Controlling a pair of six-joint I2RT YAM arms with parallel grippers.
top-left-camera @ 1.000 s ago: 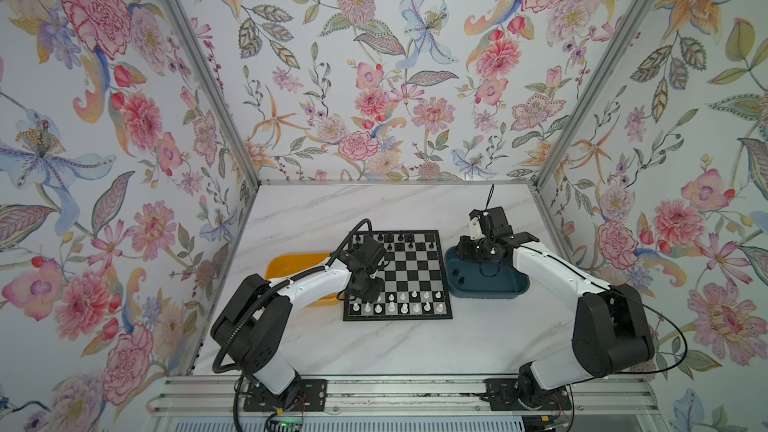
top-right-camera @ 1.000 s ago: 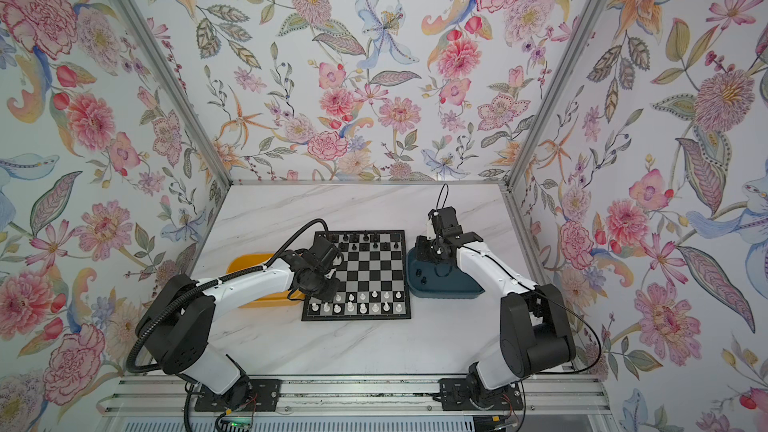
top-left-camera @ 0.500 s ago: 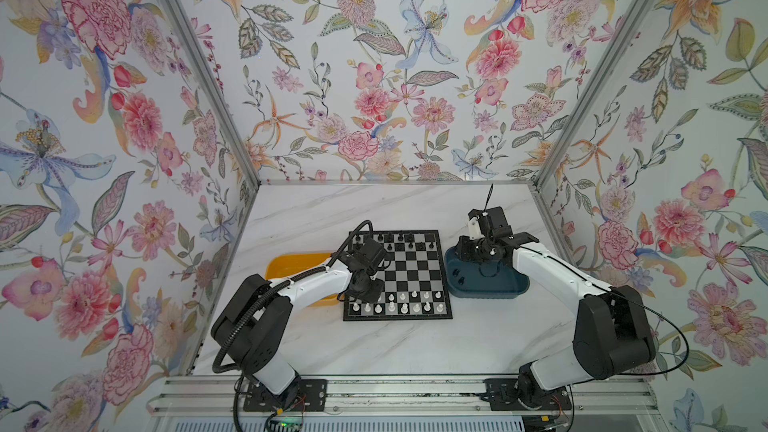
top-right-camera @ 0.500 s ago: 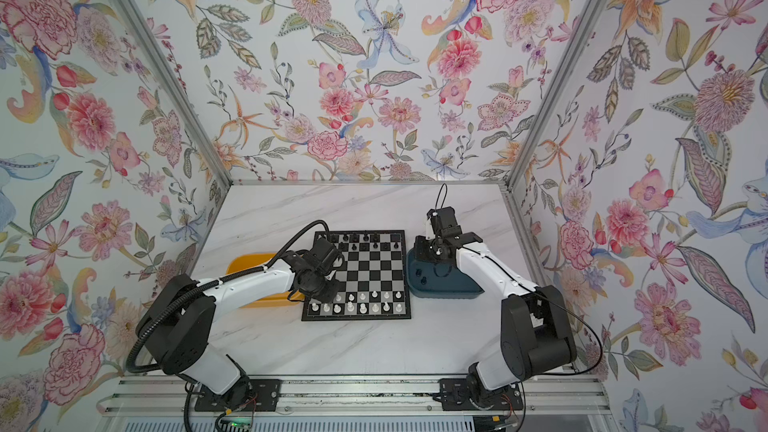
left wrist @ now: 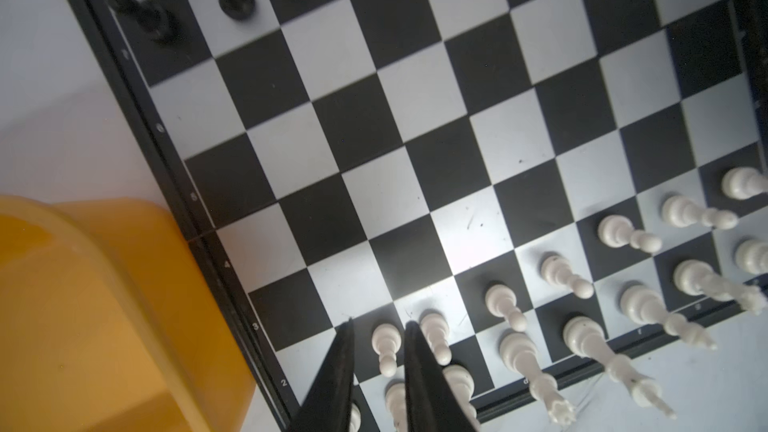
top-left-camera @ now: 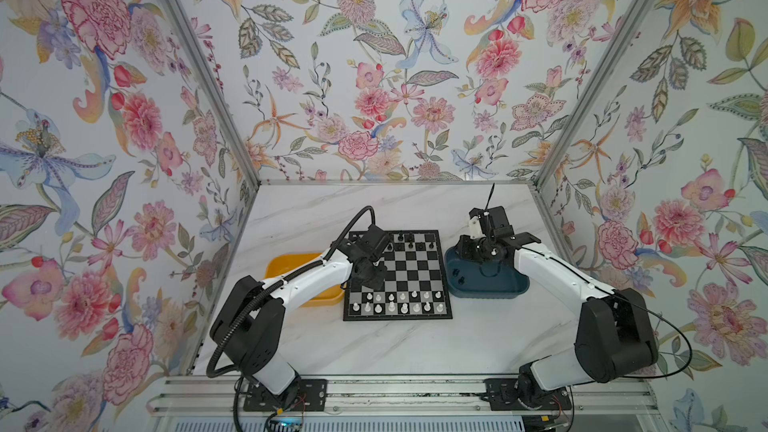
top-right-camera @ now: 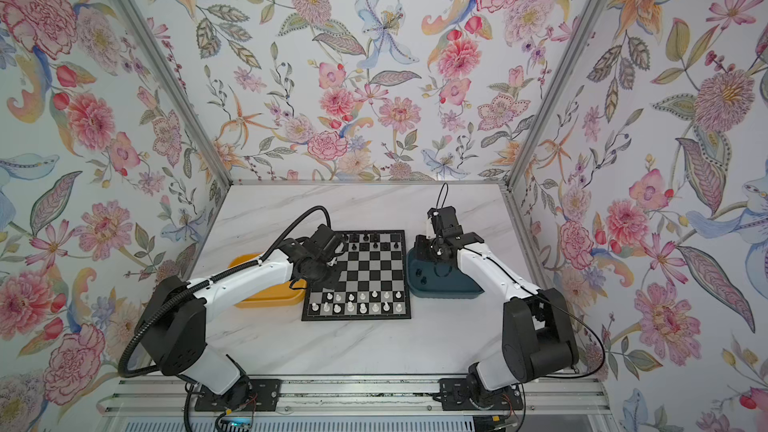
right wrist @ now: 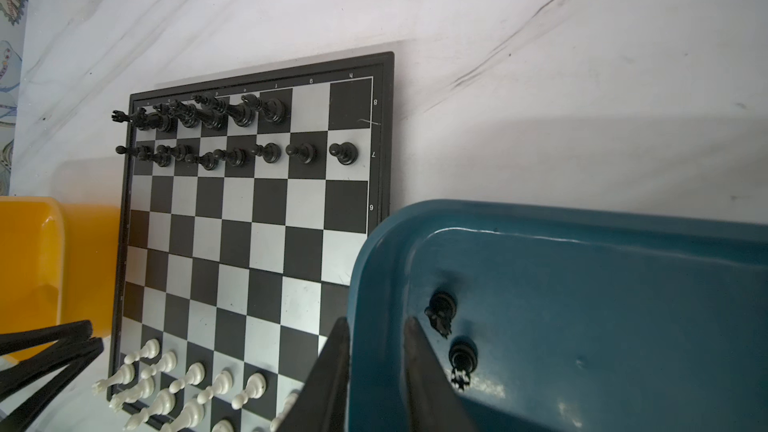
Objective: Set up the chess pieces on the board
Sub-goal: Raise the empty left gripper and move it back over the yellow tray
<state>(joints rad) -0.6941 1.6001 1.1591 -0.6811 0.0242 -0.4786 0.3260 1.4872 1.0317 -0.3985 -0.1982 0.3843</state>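
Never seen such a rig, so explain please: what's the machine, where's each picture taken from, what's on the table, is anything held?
A robot's left arm and right arm stand at a marble table, each ending in jaws. The wide pictures come from two overhead cameras; the close-ups from cameras on the arms' wrists. Between the arms lies a chessboard: white pieces on its near rows, black pieces on its far rows. A yellow tray lies to its left; a blue tray to its right holds two more black pieces. The left arm's jaws stand partly open and empty above the board; the right arm's jaws are open and empty above the blue tray.
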